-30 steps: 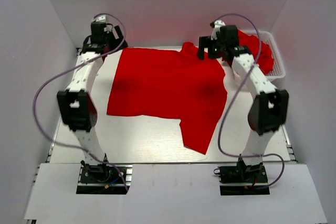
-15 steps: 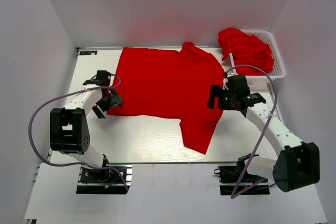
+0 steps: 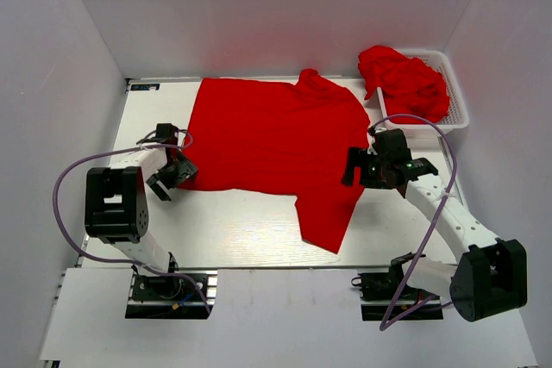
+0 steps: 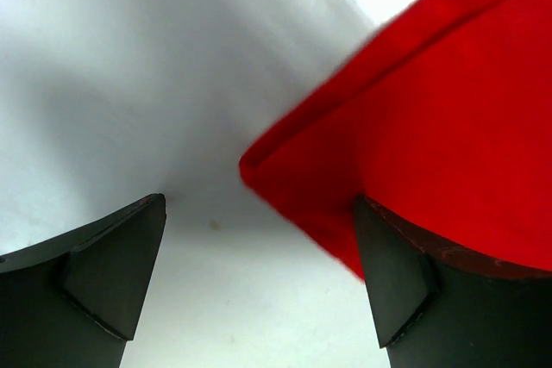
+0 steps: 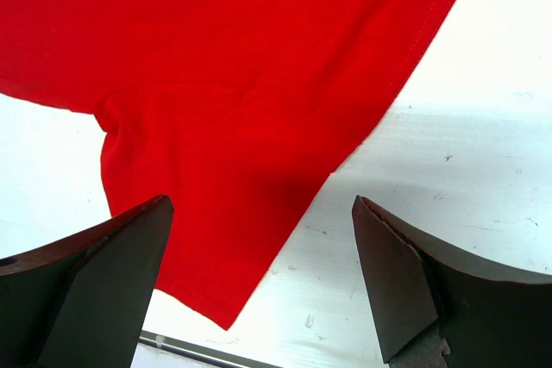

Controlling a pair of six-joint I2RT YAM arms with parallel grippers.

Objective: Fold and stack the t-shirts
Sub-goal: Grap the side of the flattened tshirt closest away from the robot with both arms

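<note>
Beside the spread t-shirt (image 3: 276, 140), a white basket (image 3: 454, 102) holds crumpled shirts (image 3: 404, 75).

The spread t-shirt (image 3: 272, 140) is matt red cloth, soft-looking, with a stitched hem along its edge. At 2 o'clock the heap of shirts (image 3: 401, 75) is the same matt red cloth, lying in a white plastic lattice basket (image 3: 459, 109). The table (image 3: 233, 221) is smooth white, faintly speckled and scuffed. The left gripper (image 3: 170, 178) and right gripper (image 3: 351, 166) have matt black fingers.
</note>
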